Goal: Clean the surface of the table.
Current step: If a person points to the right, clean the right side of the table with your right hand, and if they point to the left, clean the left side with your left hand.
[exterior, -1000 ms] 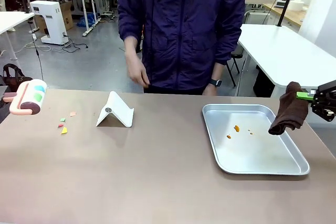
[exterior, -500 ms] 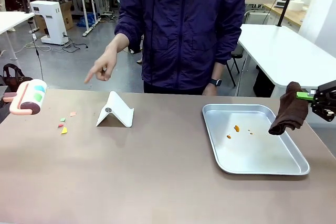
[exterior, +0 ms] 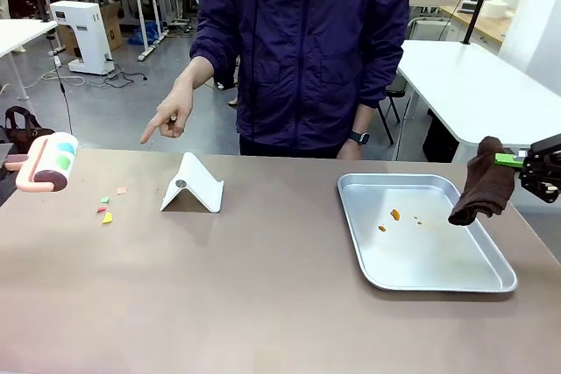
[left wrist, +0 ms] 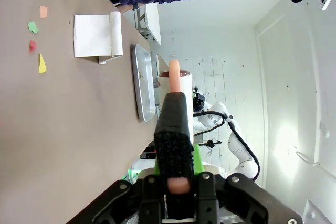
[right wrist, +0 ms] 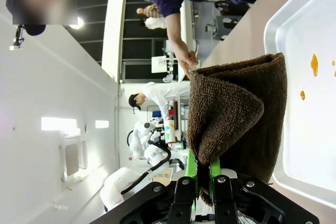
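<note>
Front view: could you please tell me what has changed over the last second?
The person's hand rose from the waist and now points down toward the scraps on the table. The left claw gripping the roller, the right claw gripping the cloth, the stand and the tray are unchanged.

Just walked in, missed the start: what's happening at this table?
The right gripper holds a brown cloth at the right edge of the metal tray; orange bits lie in it. The left gripper holds a lint roller at the left end of the table. A person's hand points toward coloured scraps there.
</note>
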